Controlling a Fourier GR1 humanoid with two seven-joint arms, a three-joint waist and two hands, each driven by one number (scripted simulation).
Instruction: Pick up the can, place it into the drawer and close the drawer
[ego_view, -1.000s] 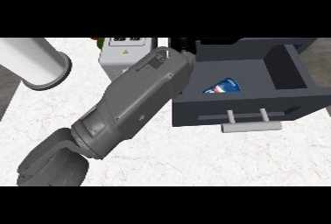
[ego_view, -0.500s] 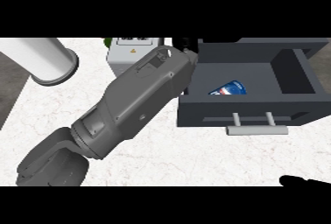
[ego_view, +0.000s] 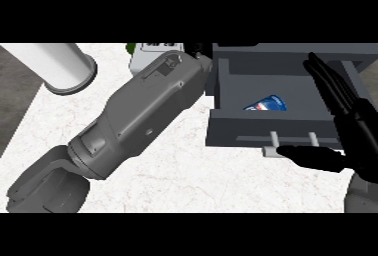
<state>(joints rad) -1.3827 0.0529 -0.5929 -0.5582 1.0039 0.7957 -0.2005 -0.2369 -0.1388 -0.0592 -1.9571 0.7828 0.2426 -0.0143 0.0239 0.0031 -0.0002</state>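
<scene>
Now your can (ego_view: 266, 104) lies in the open drawer (ego_view: 244, 131); your right hand (ego_view: 353, 131), fingers straight, holds nothing, its thumb by the handle (ego_view: 294, 143); your left hand's fingers are hidden.

A kitchen — a white marbled counter (ego_view: 184, 175), an open grey drawer (ego_view: 221, 135) with a bar handle (ego_view: 275, 150), a white cylinder (ego_view: 63, 67).

White marble counter (ego_view: 184, 180) bears grey drawer (ego_view: 258, 135), white cylinder (ego_view: 63, 67)
</scene>
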